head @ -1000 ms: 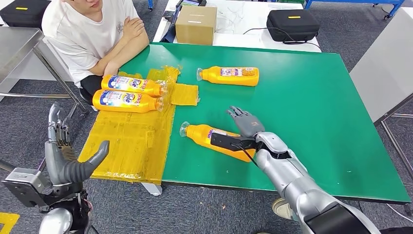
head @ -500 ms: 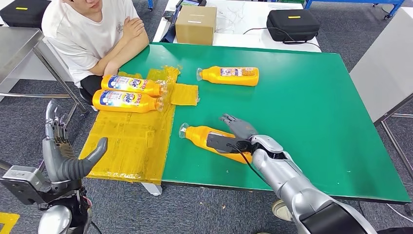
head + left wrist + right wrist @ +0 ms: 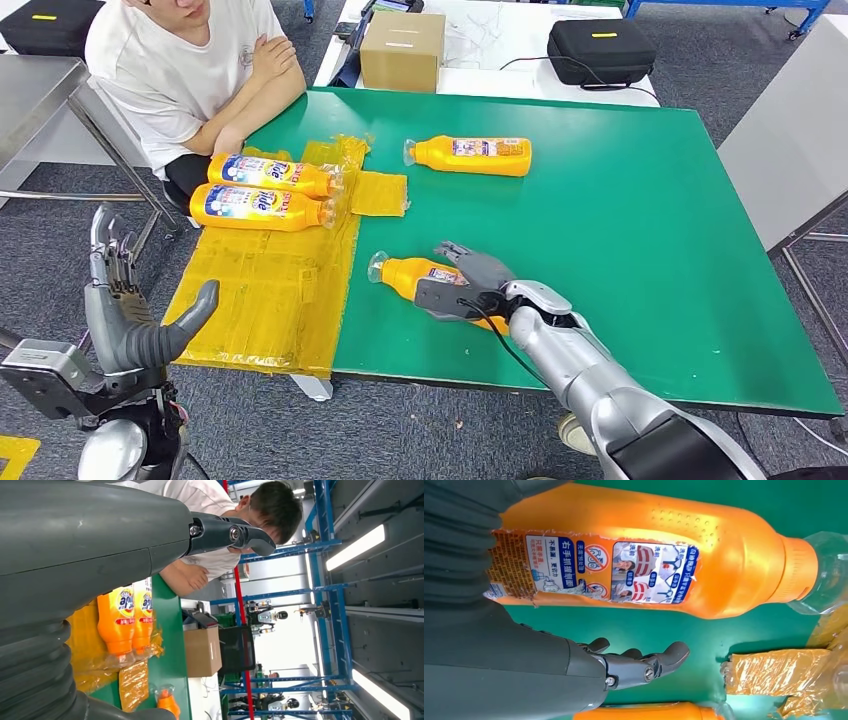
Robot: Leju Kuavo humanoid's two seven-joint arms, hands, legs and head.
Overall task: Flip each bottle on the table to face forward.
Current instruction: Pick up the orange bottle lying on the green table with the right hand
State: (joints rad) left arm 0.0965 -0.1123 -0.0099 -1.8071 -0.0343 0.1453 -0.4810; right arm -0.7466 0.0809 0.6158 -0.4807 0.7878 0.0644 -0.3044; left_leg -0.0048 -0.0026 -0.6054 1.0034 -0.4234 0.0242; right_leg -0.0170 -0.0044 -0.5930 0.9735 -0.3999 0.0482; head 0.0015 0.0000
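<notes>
Fingers of the right hand [image 3: 470, 282] arch over the near bottle [image 3: 420, 277], spread and not yet clasping, placed to roll its back label under. Near bottle lies beside the yellow mat [image 3: 270, 290]. Left hand [image 3: 125, 320], off the mat's near corner, hangs unclenched and holds nothing.

Broad bare green table [image 3: 640, 230] lies toward its right edge and far-right corner, while a lying bottle [image 3: 470, 155] near the far edge, two more [image 3: 262, 192] and a person's arm [image 3: 262, 95] crowd the left edge.
</notes>
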